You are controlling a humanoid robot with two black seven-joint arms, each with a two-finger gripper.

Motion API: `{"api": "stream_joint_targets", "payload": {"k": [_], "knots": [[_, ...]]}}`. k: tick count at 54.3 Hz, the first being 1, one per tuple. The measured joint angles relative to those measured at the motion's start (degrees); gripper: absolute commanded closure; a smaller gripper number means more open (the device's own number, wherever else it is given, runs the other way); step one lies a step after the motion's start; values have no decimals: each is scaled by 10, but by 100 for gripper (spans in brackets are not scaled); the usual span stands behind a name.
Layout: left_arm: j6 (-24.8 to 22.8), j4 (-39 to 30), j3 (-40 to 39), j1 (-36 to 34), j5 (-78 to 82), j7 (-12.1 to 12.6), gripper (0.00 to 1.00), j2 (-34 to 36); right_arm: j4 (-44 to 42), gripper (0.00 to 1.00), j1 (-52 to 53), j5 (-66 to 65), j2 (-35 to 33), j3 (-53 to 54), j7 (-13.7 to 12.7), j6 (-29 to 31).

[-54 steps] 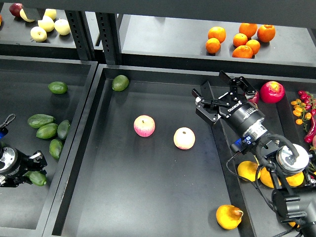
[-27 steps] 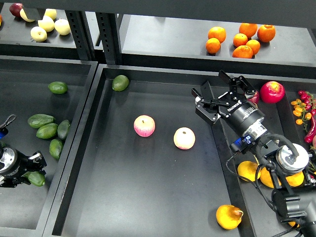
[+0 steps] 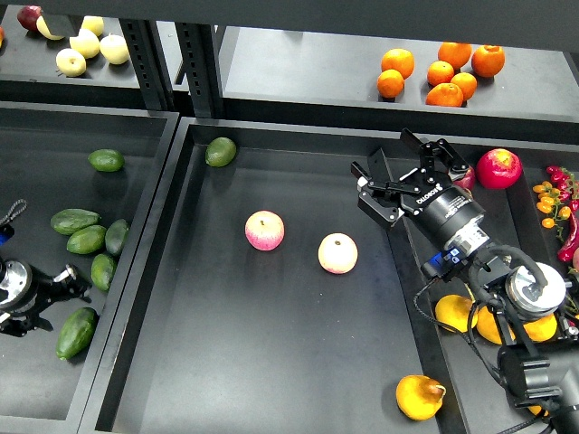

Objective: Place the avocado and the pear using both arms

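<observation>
An elongated green avocado [image 3: 76,332] lies loose in the left tray [image 3: 36,398], near its front. My left gripper [image 3: 54,297] is just above and left of it, open and empty, not touching it. A yellow pear [image 3: 419,396] lies at the front right of the middle tray [image 3: 271,362]. My right gripper [image 3: 398,170] hangs open and empty over the right rim of the middle tray, far from the pear.
Several more green avocados [image 3: 87,240] lie in the left tray. A rounder green one [image 3: 220,151] and two apples [image 3: 264,230] [image 3: 337,253] lie in the middle tray. Yellow fruit [image 3: 455,312] and a red fruit [image 3: 499,167] are at the right. Oranges [image 3: 441,72] sit on the shelf.
My left gripper has let go of the avocado, which now lies in the left tray slightly lower right. The gripper drew back a little. The right arm has not moved.
</observation>
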Motion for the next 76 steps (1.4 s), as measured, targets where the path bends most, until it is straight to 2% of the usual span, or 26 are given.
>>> {"api": "stream_joint_targets", "payload": {"k": [19, 36, 48, 56, 70, 72, 76], "knots": [[0, 29, -144, 3, -49, 0, 1, 42, -1, 0, 0, -1, 0, 0, 0, 0], [0, 63, -252, 6, -209, 0, 1, 22, -1, 0, -1, -1, 0, -7, 0, 0], [0, 63, -282, 17, -306, 0, 1, 9, -1, 0, -3, -1, 0, -12, 0, 0], [0, 65, -337, 51, -354, 0, 1, -16, -2, 0, -5, -1, 0, -15, 0, 0], [0, 62, -506, 130, -364, 0, 1, -102, -1, 0, -16, 1, 0, -24, 0, 2], [0, 61, -553, 148, -364, 0, 1, -132, -1, 0, -21, 1, 0, -31, 0, 2], [0, 61, -584, 160, -365, 0, 1, -154, -1, 0, -24, 2, 0, -38, 0, 3]]}}
